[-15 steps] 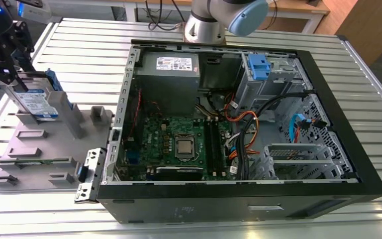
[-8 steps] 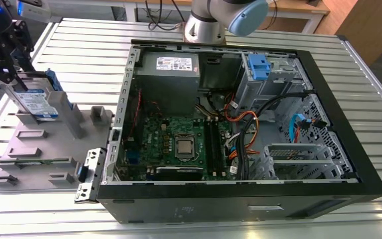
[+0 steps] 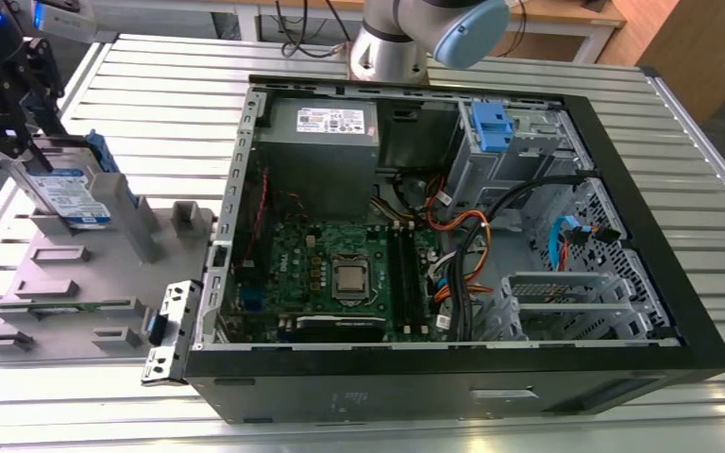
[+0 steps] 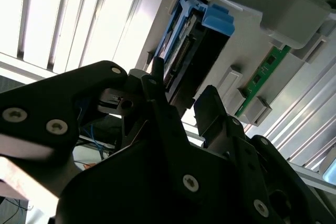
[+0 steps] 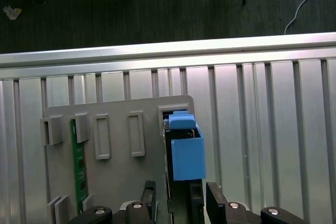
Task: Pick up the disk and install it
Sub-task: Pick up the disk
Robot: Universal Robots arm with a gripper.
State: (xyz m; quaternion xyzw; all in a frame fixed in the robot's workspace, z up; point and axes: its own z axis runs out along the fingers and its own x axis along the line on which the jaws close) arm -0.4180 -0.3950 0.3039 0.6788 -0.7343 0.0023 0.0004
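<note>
**End effector poised over the disk in its rack**

The disk [image 3: 71, 196] stands on edge in a slot of the grey rack [image 3: 98, 283]. It is probably kept upright so that its narrow top edge is free to be gripped from above and its flat faces are open to the fingers. Its blue frame [image 5: 186, 153] sticks up out of the rack's slot. A green memory strip [image 5: 80, 161] sits upright in another slot of the same rack, well apart from the disk.

The end effector [image 5: 180, 195] hangs directly over the rack at the disk's slot. Its fingers [image 4: 156, 85] are spread, one to each side of the disk's thin edge. In both wrist views the disk lies on the line between the fingertips and just beyond them. I judge it is not yet gripped, because a gap shows beside one finger.

The open computer case [image 3: 665, 311] lies on the slatted surface [image 3: 148, 75] just beside the rack, on the exterior view's right of it. The install step looks not yet begun.
</note>
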